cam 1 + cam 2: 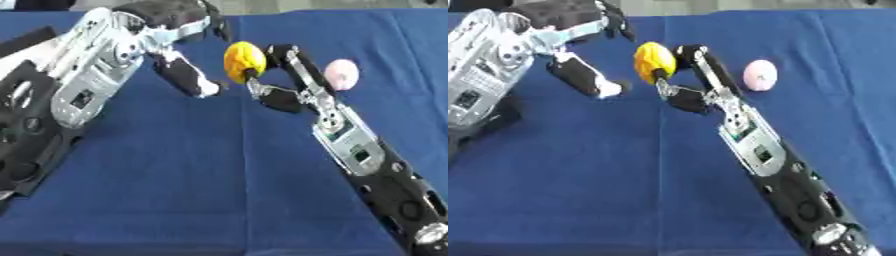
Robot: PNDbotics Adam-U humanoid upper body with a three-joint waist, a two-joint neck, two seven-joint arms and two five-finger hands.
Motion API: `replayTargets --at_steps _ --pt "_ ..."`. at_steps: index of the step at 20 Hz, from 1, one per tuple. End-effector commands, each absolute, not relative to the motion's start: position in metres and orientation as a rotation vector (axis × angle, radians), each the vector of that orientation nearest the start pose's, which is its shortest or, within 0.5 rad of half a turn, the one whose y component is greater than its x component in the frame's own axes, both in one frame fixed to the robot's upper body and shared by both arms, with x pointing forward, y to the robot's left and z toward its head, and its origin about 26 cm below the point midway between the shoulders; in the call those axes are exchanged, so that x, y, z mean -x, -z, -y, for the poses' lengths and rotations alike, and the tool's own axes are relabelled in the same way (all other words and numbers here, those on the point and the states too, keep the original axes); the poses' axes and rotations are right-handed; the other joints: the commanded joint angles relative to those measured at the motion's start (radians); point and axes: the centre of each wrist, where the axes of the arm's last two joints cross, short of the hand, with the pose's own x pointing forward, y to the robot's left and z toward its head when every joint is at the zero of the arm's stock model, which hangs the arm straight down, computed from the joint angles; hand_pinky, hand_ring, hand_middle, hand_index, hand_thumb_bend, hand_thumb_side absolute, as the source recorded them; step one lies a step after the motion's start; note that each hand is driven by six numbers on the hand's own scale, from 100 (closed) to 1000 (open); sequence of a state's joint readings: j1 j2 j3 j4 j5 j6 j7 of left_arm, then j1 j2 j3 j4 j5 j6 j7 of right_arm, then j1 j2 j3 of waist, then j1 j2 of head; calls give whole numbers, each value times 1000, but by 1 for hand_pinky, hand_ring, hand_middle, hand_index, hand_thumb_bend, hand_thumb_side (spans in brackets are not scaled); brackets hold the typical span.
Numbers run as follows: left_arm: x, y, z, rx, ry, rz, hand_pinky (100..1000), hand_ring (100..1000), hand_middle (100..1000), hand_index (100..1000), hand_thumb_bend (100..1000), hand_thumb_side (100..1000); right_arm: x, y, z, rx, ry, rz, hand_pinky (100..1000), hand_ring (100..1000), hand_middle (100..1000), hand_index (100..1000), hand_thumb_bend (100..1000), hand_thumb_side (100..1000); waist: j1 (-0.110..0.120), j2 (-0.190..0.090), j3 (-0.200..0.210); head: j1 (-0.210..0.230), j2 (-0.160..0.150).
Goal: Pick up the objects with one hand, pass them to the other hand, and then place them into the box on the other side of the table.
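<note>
A yellow rounded object (243, 61) is held above the blue table, pinched between the fingers and thumb of my right hand (282, 80), whose arm rises from the lower right. My left hand (179, 30) reaches in from the upper left, fingers spread and curved, just left of the yellow object and not touching it. A pale pink rounded object (342, 73) lies on the cloth to the right of my right hand, partly behind its fingers.
A blue cloth (201, 175) covers the table. A dark box edge (22, 42) shows at the far left behind my left arm. Floor shows beyond the table's far edge.
</note>
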State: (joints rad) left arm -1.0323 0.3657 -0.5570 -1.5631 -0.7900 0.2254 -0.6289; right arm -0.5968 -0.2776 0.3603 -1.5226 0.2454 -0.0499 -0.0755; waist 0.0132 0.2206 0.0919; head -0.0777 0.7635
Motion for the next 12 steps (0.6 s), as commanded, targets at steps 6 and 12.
replayTargets --at_steps 6,12 --pt "-377 -288 -84 -828 1768 1654 772 757 769 823 378 351 -372 -162 156 195 -836 2170 734 599 490 482 100 233 7 -32 -4 10 4" --pt "-381 -283 -83 -774 1766 1633 769 753 767 819 381 369 -372 -165 154 198 -848 2184 727 594 486 476 100 206 7 -32 -5 12 6"
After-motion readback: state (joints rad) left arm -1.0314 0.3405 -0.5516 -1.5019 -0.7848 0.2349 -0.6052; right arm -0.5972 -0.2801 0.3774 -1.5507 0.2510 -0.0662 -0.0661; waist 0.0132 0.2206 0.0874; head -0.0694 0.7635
